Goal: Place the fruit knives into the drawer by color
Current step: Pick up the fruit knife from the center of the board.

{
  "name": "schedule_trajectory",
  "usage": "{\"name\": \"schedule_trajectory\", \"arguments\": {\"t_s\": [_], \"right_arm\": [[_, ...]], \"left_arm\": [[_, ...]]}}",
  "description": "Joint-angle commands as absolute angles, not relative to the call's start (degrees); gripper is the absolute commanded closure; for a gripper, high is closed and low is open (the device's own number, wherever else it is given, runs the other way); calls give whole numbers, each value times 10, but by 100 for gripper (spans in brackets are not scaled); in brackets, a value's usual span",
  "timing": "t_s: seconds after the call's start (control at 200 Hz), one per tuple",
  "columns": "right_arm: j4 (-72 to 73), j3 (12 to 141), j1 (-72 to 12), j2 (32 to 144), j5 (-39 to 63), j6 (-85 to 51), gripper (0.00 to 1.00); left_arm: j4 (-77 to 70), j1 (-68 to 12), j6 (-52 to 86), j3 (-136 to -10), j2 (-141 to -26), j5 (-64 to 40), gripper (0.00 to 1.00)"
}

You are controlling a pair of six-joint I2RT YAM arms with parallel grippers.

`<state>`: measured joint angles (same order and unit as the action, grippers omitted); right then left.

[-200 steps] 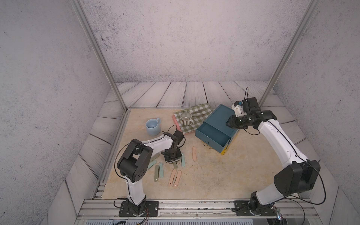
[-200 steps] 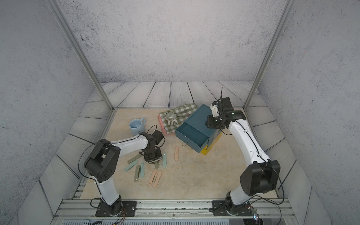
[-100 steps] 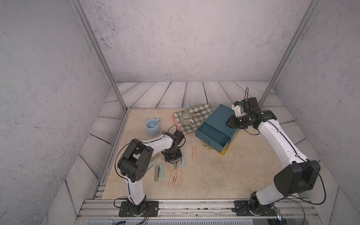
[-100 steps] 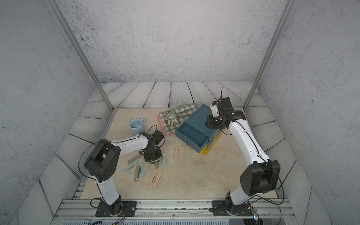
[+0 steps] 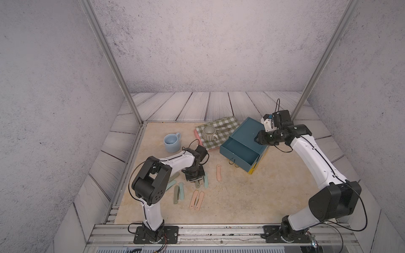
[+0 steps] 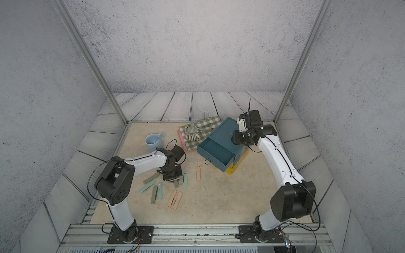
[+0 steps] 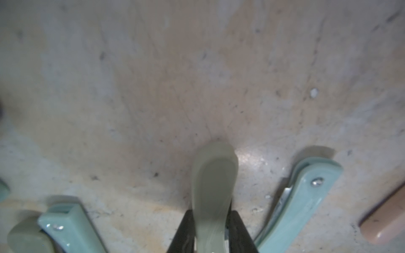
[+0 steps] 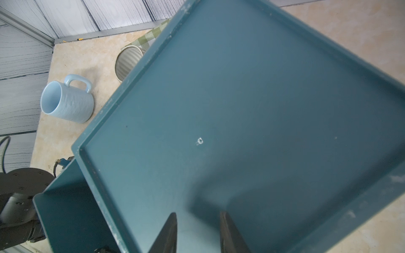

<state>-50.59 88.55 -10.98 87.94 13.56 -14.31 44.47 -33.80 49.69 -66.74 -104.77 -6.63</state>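
Standing out, the blue drawer shows a bare bottom; left pincer grips a grey knife, right pincer gapes.

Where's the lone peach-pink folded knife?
In both top views, the lone peach-pink folded knife lies flat between the left gripper and the pulled-out teal drawer.

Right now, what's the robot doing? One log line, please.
left gripper: shut on olive knife | right gripper: open, over chest top | top drawer: open, looks empty | other knives: on table
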Motion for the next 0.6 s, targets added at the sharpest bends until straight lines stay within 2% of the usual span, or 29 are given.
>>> {"name": "schedule_trajectory", "arguments": {"t_s": [0.0,0.595], "right_arm": [[-569,862,-111,887,131,-143,65],[-566,865,-111,895,130,-150,65]], "left_arm": [[462,-335,494,-686,-1025,-55,100],[525,-337,514,-749,-903,-102,100]]}}
